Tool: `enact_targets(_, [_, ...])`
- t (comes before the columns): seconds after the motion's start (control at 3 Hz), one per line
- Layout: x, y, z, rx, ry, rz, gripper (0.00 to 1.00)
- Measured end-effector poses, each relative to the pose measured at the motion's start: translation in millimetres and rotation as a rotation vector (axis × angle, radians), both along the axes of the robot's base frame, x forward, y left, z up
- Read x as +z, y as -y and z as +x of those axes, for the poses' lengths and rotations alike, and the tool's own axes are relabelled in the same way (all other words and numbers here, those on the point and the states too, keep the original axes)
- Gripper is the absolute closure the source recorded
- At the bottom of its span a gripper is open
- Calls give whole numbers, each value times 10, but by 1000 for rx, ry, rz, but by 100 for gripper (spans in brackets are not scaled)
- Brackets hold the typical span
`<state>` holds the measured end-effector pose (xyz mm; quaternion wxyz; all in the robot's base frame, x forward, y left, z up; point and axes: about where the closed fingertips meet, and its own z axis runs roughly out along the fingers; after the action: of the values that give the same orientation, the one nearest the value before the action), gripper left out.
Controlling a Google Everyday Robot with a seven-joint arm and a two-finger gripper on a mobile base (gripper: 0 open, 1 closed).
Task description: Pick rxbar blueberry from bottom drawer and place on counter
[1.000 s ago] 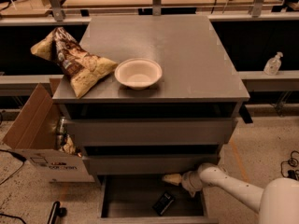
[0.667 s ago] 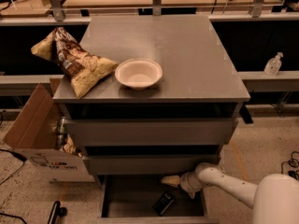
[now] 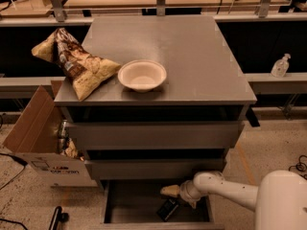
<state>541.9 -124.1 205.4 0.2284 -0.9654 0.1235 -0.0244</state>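
Observation:
The rxbar blueberry (image 3: 168, 209), a small dark flat bar, lies on the dark floor of the open bottom drawer (image 3: 129, 206), toward its front right. My gripper (image 3: 169, 191) reaches into the drawer from the right on a white arm and hangs just above and slightly behind the bar. The counter (image 3: 192, 51) is the broad grey cabinet top above.
A white bowl (image 3: 142, 74) and a crinkled tan-and-brown chip bag (image 3: 72, 63) sit on the counter's front left. An open cardboard box (image 3: 33, 138) stands on the floor left of the cabinet. Two closed drawer fronts (image 3: 153, 135) overhang the open drawer. A sanitizer bottle (image 3: 280, 65) stands at right.
My arm has shifted slightly left and the gripper has edged further over the drawer; the bar has not moved.

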Motion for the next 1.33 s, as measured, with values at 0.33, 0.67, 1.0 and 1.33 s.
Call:
enact_targets(0.33, [-35,-89,-146,9,-17,13,0])
enact_targets(0.67, [-102,-141,-199,13,-23,-11,0])
enact_targets(1.0, [-198,-171,-216,10,-37,-46,0])
enact_targets(1.33, [-294,-217,-210,16,-49,-77,0])
